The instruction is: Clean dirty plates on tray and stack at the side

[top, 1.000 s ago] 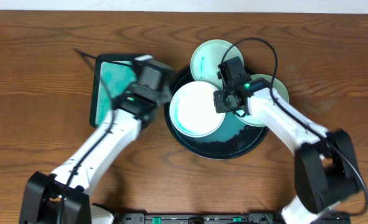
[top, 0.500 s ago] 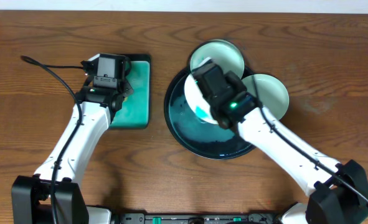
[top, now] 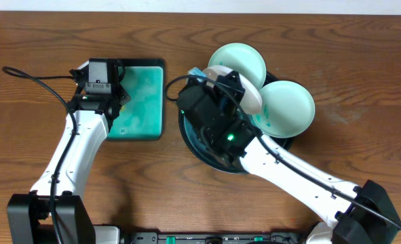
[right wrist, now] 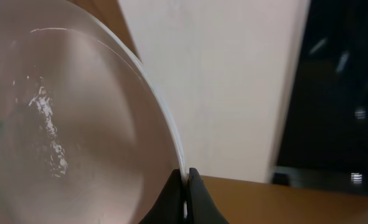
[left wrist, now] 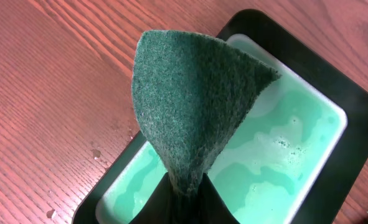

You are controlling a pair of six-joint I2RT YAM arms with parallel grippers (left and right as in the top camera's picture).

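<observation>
Pinching a tilted, glossy wet white plate (right wrist: pixel 78 124) by its rim: right gripper (right wrist: pixel 185 186), frame bottom centre. Left gripper (left wrist: pixel 182 193) clamps a green scrub pad (left wrist: pixel 190 106) over the soapy teal tray (left wrist: pixel 283 155).

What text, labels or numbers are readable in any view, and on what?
None readable.
No print on the green scouring pad, the rectangular teal tray with black edge, the round white plate or the dark brown wood-grain tabletop.
The black bar at the overhead view's bottom edge shows green marks, too small to read.
</observation>
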